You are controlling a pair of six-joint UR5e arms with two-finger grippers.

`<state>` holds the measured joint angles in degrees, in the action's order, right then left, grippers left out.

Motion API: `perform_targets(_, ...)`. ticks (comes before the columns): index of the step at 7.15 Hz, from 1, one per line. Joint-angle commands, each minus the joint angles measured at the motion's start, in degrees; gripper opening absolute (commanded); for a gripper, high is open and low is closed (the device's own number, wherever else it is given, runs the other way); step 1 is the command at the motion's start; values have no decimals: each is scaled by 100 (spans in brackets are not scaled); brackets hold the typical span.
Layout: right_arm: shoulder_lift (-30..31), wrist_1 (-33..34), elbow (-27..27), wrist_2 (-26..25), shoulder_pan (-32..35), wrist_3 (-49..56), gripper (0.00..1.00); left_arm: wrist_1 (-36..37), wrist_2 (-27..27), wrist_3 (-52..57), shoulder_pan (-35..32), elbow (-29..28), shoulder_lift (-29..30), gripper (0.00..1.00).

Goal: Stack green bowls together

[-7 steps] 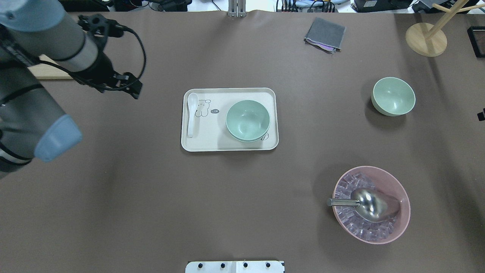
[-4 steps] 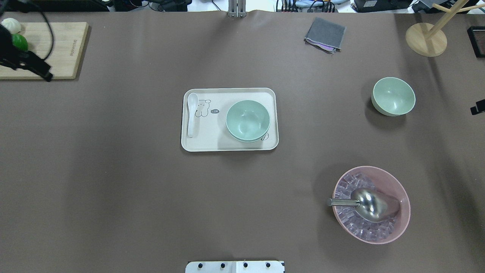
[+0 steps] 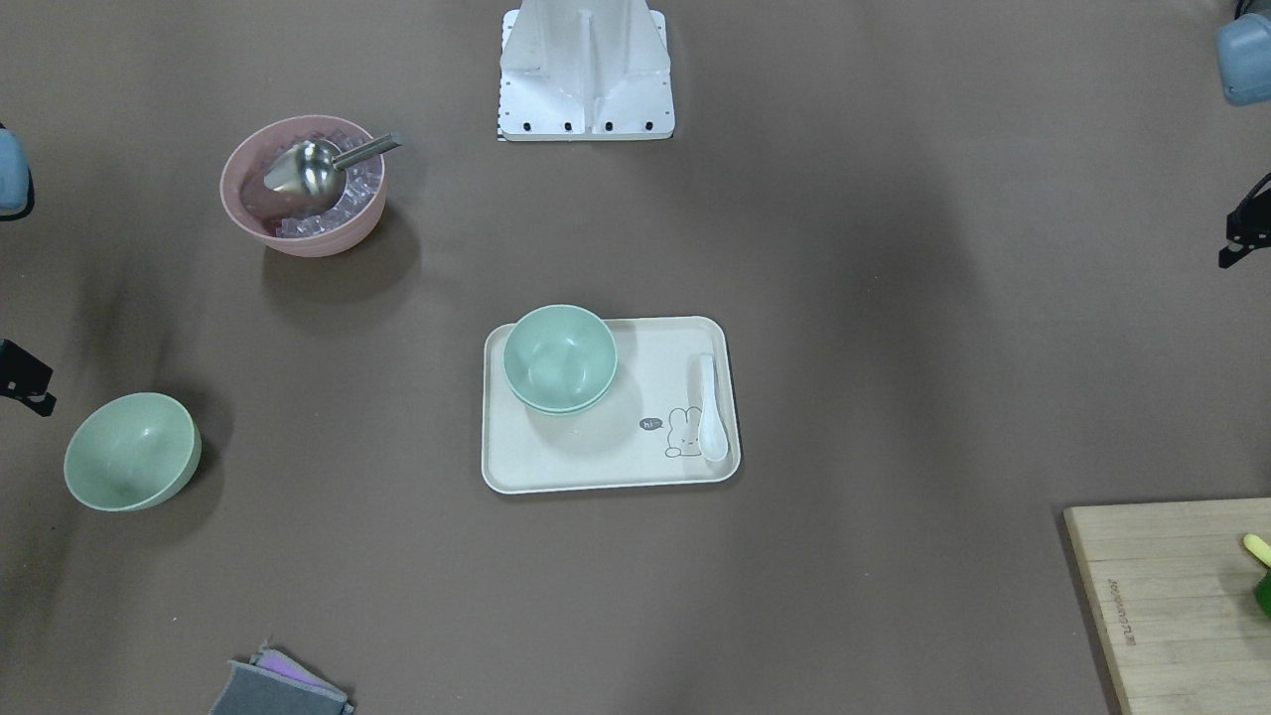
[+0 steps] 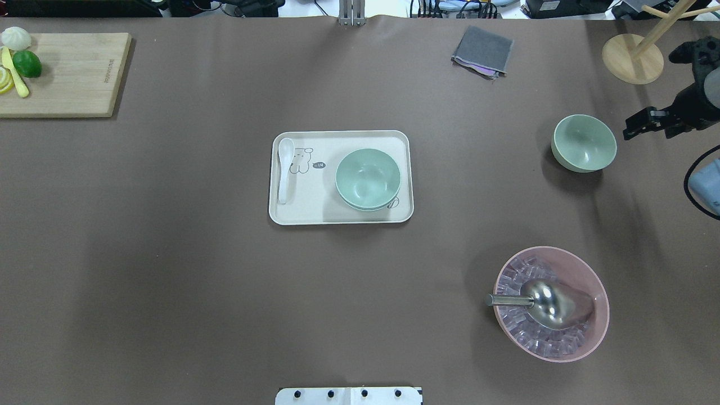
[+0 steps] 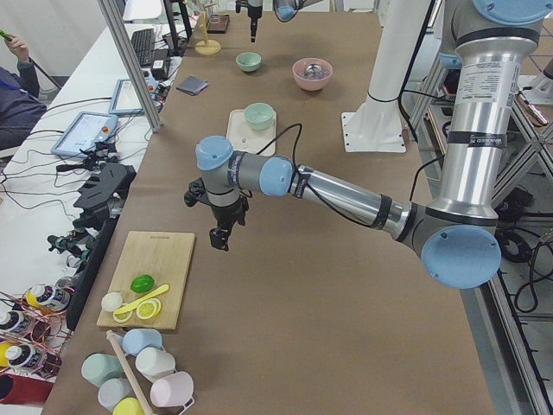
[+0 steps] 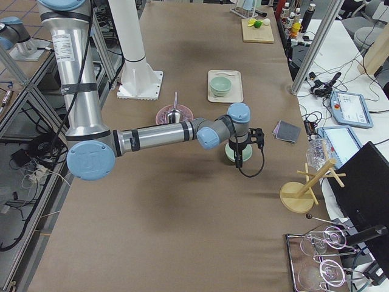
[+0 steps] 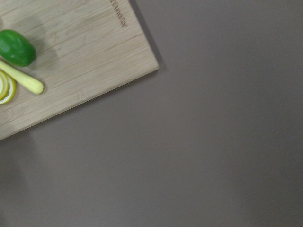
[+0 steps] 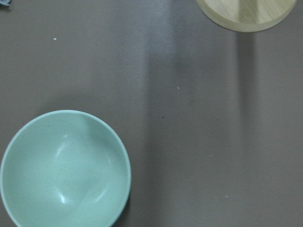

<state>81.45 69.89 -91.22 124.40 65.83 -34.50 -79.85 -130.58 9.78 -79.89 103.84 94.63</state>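
Two pale green bowls (image 4: 368,179) sit nested together on the right part of a cream tray (image 4: 304,211); they also show in the front-facing view (image 3: 559,357). A third green bowl (image 4: 584,142) stands alone on the table at the right and fills the lower left of the right wrist view (image 8: 64,170). My right gripper (image 4: 641,122) hangs just right of that lone bowl, apart from it; it is open. My left gripper (image 5: 220,238) hangs near the cutting board, far from the bowls; it is open.
A white spoon (image 4: 285,169) lies on the tray's left side. A pink bowl (image 4: 596,281) with ice cubes and a metal scoop stands front right. A wooden stand base (image 4: 633,59), a grey cloth (image 4: 484,50) and a cutting board (image 4: 67,73) with fruit lie along the far edge.
My left arm has swung away to the left and left the overhead view. My right gripper has come in from the right edge to beside the lone bowl. The bowls have not moved.
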Motion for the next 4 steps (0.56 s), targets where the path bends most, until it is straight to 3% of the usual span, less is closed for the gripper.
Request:
perform_targets(1, -50, -28, 104, -223, -289, -101, 77, -13, -2, 15, -18, -13, -32, 98)
perform_targets(3, -59, -28, 174, -232, -386, -101, 65, -13, -2, 6, -18, -22, -32, 98)
perform_targets(4, -120, -28, 244, -241, -404, -101, 64, -13, -2, 6, -18, -31, -32, 98)
